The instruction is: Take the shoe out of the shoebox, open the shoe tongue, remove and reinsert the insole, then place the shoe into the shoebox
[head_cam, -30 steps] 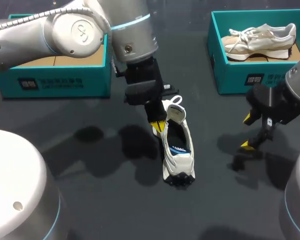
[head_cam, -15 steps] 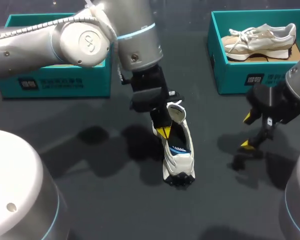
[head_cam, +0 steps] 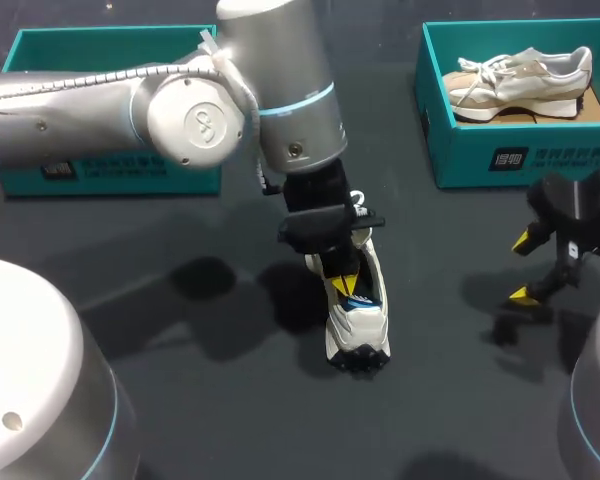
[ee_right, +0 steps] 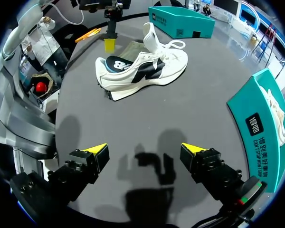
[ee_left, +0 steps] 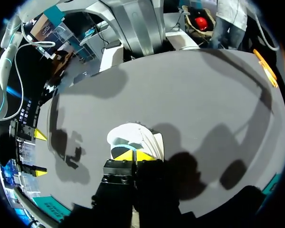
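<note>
A white sneaker [head_cam: 358,325] with black and blue trim stands on the dark table, its tongue pulled up. My left gripper [head_cam: 346,280] is shut, with its yellow tips above the shoe's opening; the left wrist view shows the tips [ee_left: 133,155] together just behind the white upper [ee_left: 133,135]. I cannot tell whether they pinch anything. From the right wrist view the sneaker [ee_right: 147,71] is seen from the side, well ahead of my open, empty right gripper [ee_right: 145,149]. In the head view that gripper [head_cam: 525,268] hangs to the right of the shoe.
A teal shoebox [head_cam: 500,150] at the back right holds a beige sneaker [head_cam: 525,78]. Another teal shoebox [head_cam: 110,170] stands at the back left, partly hidden by my left arm. Bare dark table lies in front of the shoe.
My left arm has swung right and its shut tips went from over the shoe's left edge to above the opening. My right gripper has drifted a little to the right, still open.
</note>
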